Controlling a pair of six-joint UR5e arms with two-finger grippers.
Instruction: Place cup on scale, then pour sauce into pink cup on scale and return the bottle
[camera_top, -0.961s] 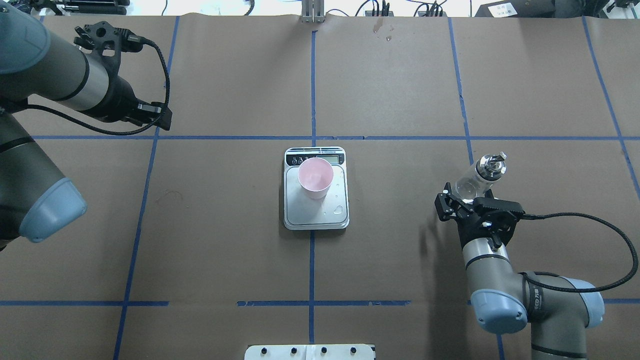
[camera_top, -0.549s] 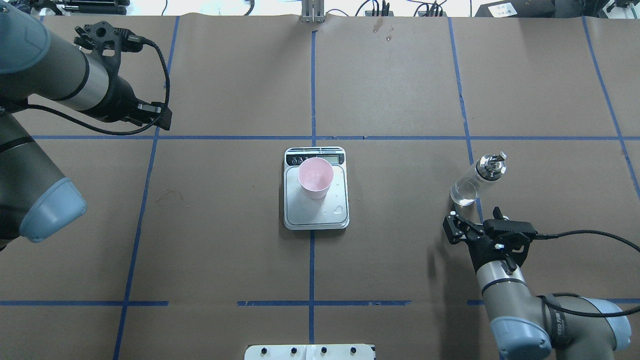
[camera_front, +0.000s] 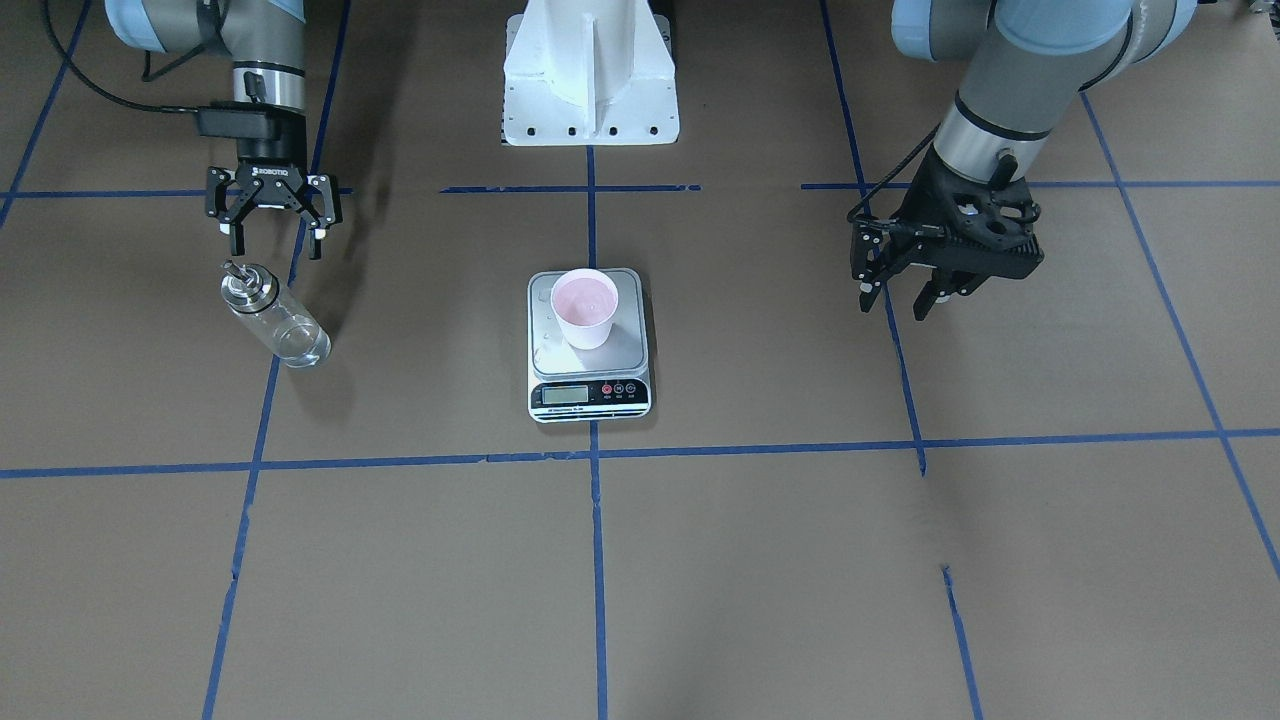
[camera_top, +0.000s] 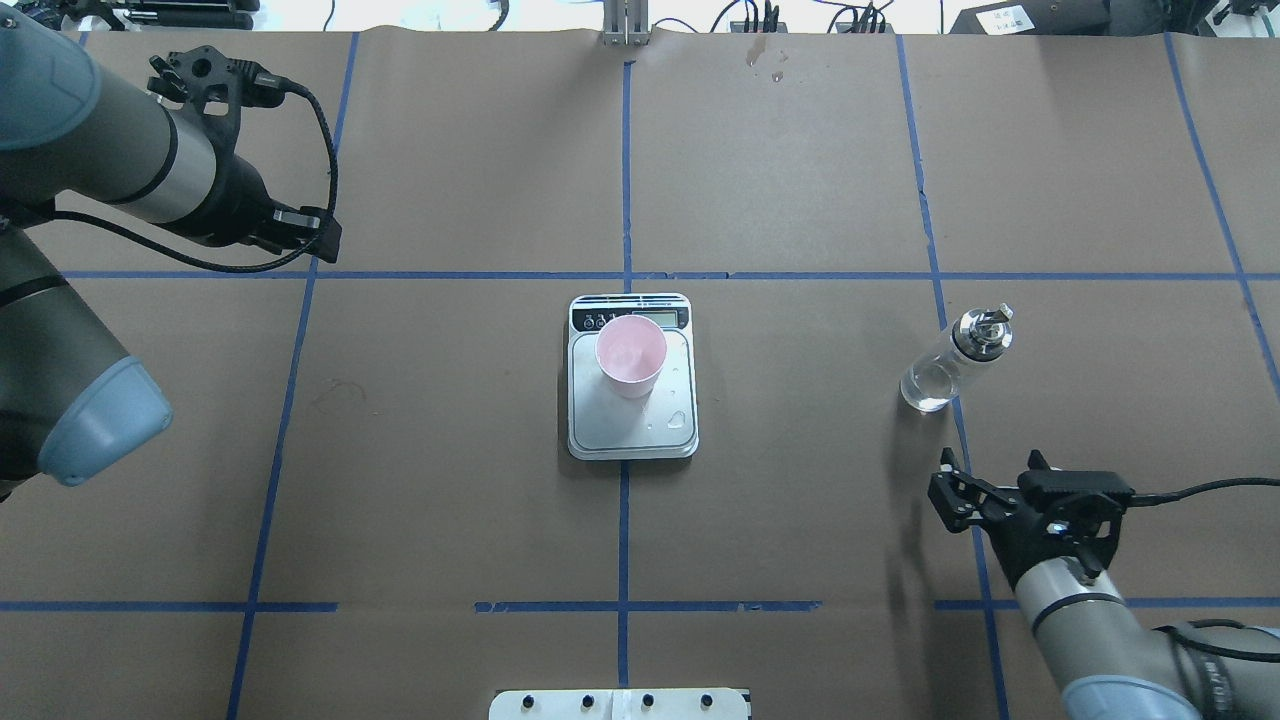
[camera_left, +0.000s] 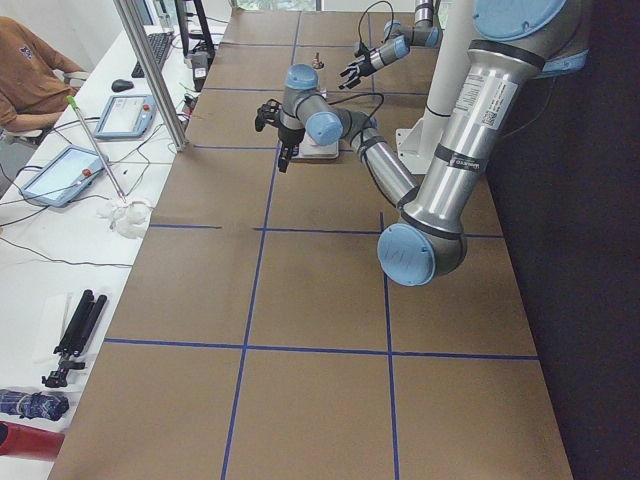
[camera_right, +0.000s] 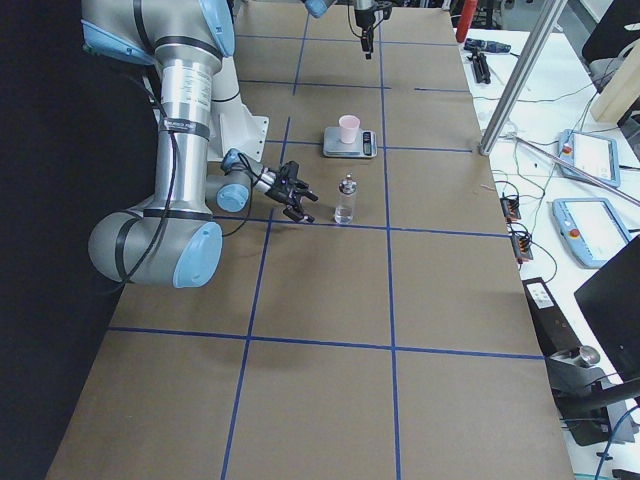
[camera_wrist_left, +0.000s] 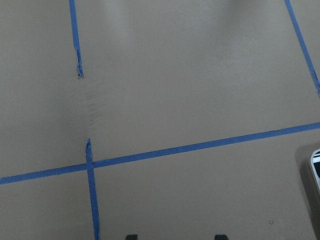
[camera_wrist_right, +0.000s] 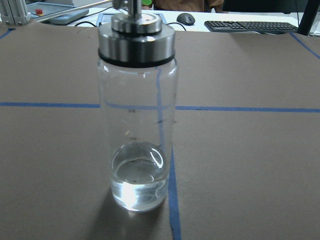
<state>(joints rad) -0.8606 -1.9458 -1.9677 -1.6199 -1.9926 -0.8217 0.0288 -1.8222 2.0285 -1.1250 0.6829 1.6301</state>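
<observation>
The pale pink cup (camera_front: 585, 305) (camera_top: 631, 355) stands on the silver scale (camera_front: 628, 340) (camera_top: 640, 432) at the table's middle. The clear glass bottle (camera_front: 273, 320) (camera_top: 950, 365) (camera_right: 346, 200) with a silver cap stands upright on a blue tape line on the robot's right. A little clear sauce (camera_wrist_right: 137, 177) lies at its bottom. My right gripper (camera_front: 272, 248) (camera_top: 988, 470) is open and empty, behind the bottle on the robot's side, with a clear gap. My left gripper (camera_front: 890, 305) (camera_top: 305, 228) is open and empty, hovering far from the scale.
Blue tape lines cross the brown paper table cover. The white robot base plate (camera_front: 590, 100) (camera_top: 620, 703) sits at the near edge. Some droplets (camera_top: 678, 420) lie on the scale platform. A metal post (camera_right: 520, 90) and operator tablets (camera_left: 60, 175) stand beyond the far edge.
My right gripper, around the bottle a second ago, has drawn back toward the robot, leaving the bottle standing. The left arm, cup and scale have not moved.
</observation>
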